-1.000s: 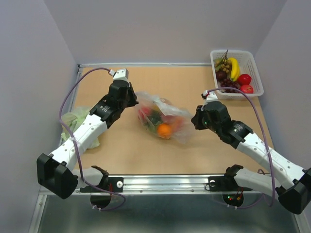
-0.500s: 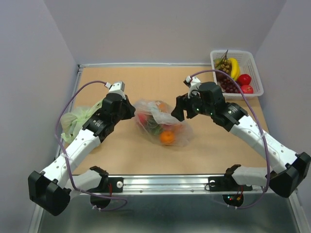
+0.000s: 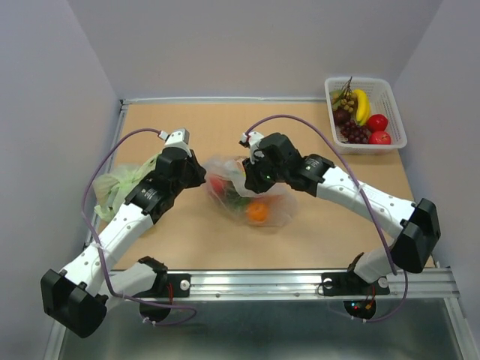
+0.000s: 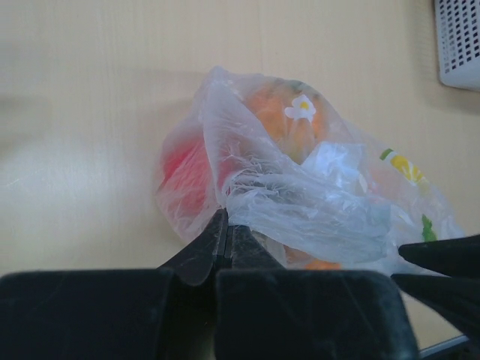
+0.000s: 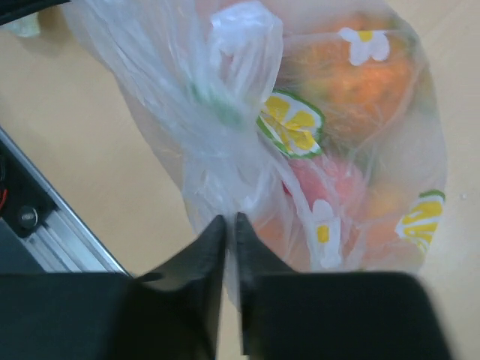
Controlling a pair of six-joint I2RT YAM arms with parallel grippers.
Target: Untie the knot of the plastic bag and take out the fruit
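I anchor the crinkly clear plastic bag (image 4: 300,217), left gripper (image 4: 225,234) clamped on its film; right gripper (image 5: 230,225) nips film beside the whitish bunched knot (image 5: 241,34), seemingly for pulling.

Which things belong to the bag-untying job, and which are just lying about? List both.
Job: plastic bag, knot, fruit, left tool, right tool.
Lying about: green bag, white basket, banana, grapes.
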